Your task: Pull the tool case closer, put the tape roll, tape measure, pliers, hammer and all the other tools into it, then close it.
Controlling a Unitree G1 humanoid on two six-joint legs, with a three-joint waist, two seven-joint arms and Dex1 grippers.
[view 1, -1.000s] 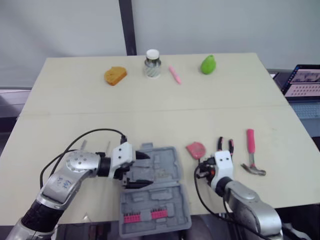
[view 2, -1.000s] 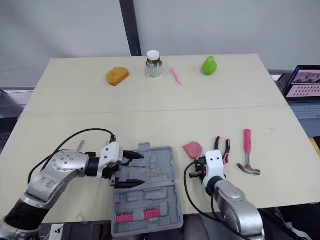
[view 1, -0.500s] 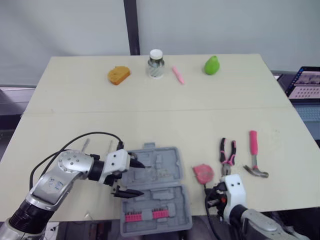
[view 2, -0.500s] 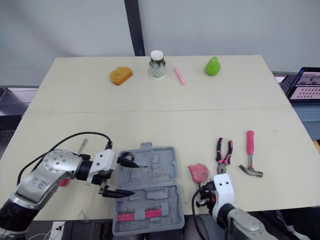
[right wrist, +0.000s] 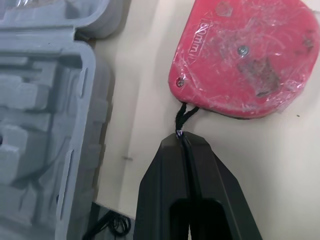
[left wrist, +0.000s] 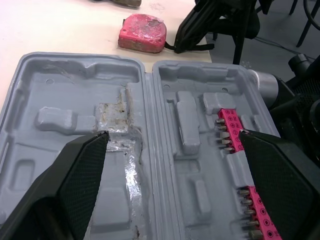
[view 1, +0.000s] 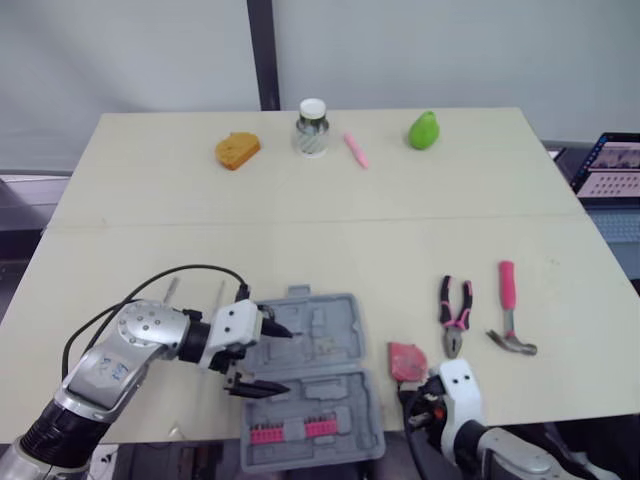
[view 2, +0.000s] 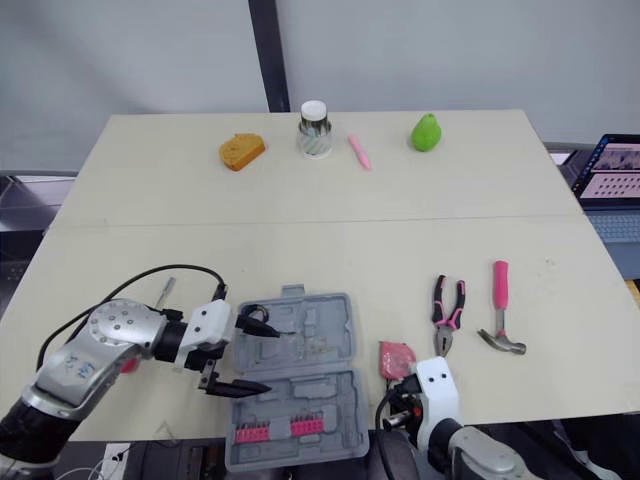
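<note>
Left: the left pincer [view 1: 288,360] hovers over the grey plastic tool case [view 1: 325,335], its two fingers spread wide apart above the moulded recesses. The case lies open at the near edge of the pale bench [view 1: 300,230]. Centre-right: the right pincer [right wrist: 182,140], fingers pressed together, is clamped on the black cord [right wrist: 184,114] of the red tape measure [right wrist: 245,65], just beside the case. Right: pink-handled pliers [view 1: 455,312] and a pink-handled hammer [view 1: 510,310] lie side by side, not touching.
</note>
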